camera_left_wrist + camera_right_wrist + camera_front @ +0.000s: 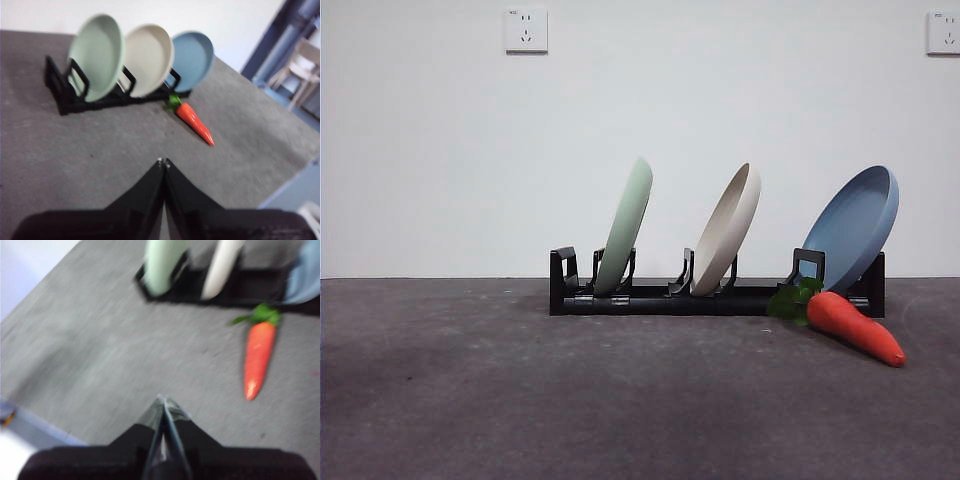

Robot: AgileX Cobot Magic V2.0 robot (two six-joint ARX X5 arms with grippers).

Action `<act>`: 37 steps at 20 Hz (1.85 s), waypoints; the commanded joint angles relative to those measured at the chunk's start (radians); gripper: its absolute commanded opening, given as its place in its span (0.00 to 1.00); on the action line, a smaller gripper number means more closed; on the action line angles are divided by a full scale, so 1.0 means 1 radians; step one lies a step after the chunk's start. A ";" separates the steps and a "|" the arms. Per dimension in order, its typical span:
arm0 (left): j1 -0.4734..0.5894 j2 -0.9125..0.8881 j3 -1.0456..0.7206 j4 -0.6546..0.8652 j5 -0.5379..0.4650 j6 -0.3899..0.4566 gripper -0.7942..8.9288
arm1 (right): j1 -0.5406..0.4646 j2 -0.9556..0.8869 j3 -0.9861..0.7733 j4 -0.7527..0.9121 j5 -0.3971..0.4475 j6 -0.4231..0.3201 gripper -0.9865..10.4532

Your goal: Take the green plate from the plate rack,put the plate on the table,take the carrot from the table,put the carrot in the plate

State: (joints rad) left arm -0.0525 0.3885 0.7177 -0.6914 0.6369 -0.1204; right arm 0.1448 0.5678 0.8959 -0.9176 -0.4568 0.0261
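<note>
The green plate (625, 226) stands on edge in the left slot of the black plate rack (660, 298), leaning right. It also shows in the left wrist view (96, 56) and the right wrist view (161, 262). The carrot (855, 326) lies on the grey table (570, 400) in front of the rack's right end, leaves toward the rack; it shows in both wrist views (195, 121) (259, 357). My left gripper (163, 162) is shut and empty, well short of the rack. My right gripper (162, 399) is shut and empty, short of the carrot. Neither arm shows in the front view.
A beige plate (728, 228) stands in the rack's middle slot and a blue plate (855, 225) leans at its right end. A white wall stands behind the rack. The table's edge (30, 422) lies near my right gripper.
</note>
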 commanded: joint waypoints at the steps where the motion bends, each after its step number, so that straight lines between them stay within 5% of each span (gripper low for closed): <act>1: 0.002 0.027 0.036 -0.043 0.053 0.095 0.07 | 0.005 0.035 0.050 -0.084 -0.037 -0.098 0.08; 6: 0.002 0.048 0.071 -0.096 0.072 0.125 0.09 | 0.010 0.062 0.065 -0.150 -0.040 -0.117 0.09; 8: 0.002 0.048 0.071 -0.096 0.071 0.120 0.30 | 0.010 0.061 0.065 -0.149 -0.040 -0.117 0.24; 10: 0.002 0.048 0.071 -0.096 0.072 0.114 0.63 | 0.010 0.061 0.065 -0.150 -0.039 -0.116 0.52; 12: 0.002 0.050 0.072 -0.095 0.072 0.113 0.63 | 0.010 0.061 0.065 -0.150 -0.039 -0.113 0.61; 23: -0.074 0.346 0.179 0.166 0.058 0.086 0.63 | 0.010 0.062 0.065 -0.150 -0.039 -0.113 0.61; 29: -0.254 0.718 0.361 0.333 -0.161 0.087 0.63 | 0.010 0.063 0.065 -0.150 -0.038 -0.114 0.61; 37: -0.373 1.249 0.707 0.468 -0.325 0.099 0.63 | 0.010 0.067 0.065 -0.150 -0.037 -0.114 0.61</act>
State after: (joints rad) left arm -0.4225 1.6299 1.4269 -0.2325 0.3164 -0.0261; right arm 0.1513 0.6357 0.9592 -1.0725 -0.4946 -0.0799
